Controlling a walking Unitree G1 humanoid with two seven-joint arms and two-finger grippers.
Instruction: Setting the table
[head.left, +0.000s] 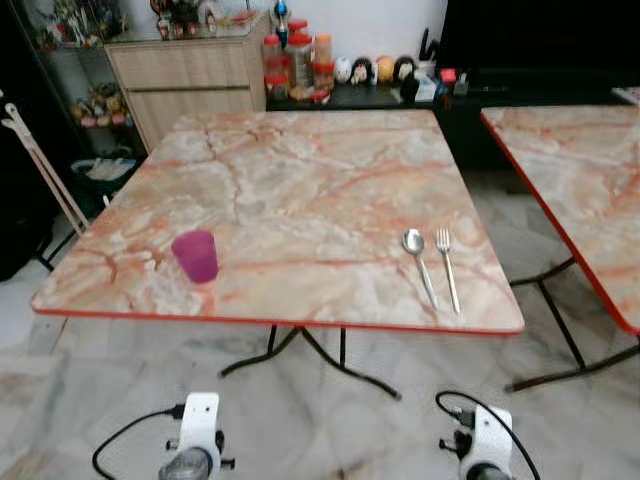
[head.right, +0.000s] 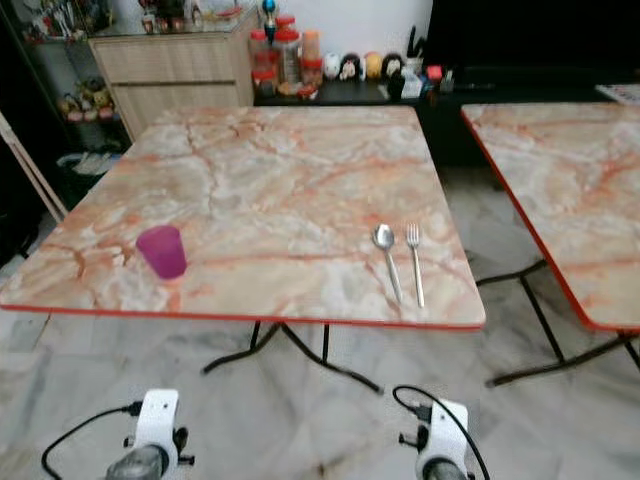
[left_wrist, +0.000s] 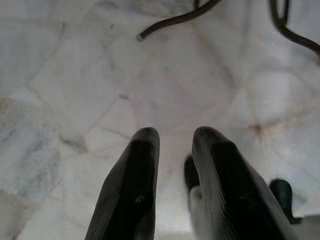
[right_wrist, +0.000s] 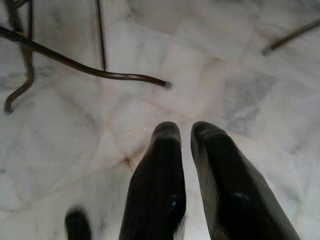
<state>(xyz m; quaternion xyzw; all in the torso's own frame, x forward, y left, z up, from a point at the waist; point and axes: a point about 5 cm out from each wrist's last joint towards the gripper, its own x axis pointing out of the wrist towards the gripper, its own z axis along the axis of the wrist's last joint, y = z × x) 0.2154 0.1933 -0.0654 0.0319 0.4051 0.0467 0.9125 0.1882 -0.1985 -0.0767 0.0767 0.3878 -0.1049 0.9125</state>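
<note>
From the left eye, a square table with a pink and orange marble top and a red edge (head.left: 300, 180) stands in front of the robot. A small purple plastic cup (head.left: 195, 256) stands upright near the front left corner of the table. A silver metal spoon (head.left: 419, 264) and a silver metal fork (head.left: 447, 268) lie side by side near the front right corner, close together but not touching. The spoon is on the left of the fork. The cup is well apart from them. A second marble table with a red edge (head.left: 575, 170) stands to the right. A light wooden cabinet (head.left: 185, 75) stands behind the first table, with red-lidded jars (head.left: 295, 60) beside it. The two white arms hang low in front of the table, over the pale marble floor (head.left: 330, 420).

The right eye shows the same scene, with the cup (head.right: 162, 250), spoon (head.right: 387, 260) and fork (head.right: 414, 262) in the same places on the table.

In the left wrist view, the left gripper (left_wrist: 172, 137) points down at the floor. Its two black fingers are a little apart and hold nothing.

In the right wrist view, the right gripper (right_wrist: 186, 130) also points at the floor, near the thin black metal table legs (right_wrist: 75, 62). Its fingers have a small gap between them and hold nothing.
</note>
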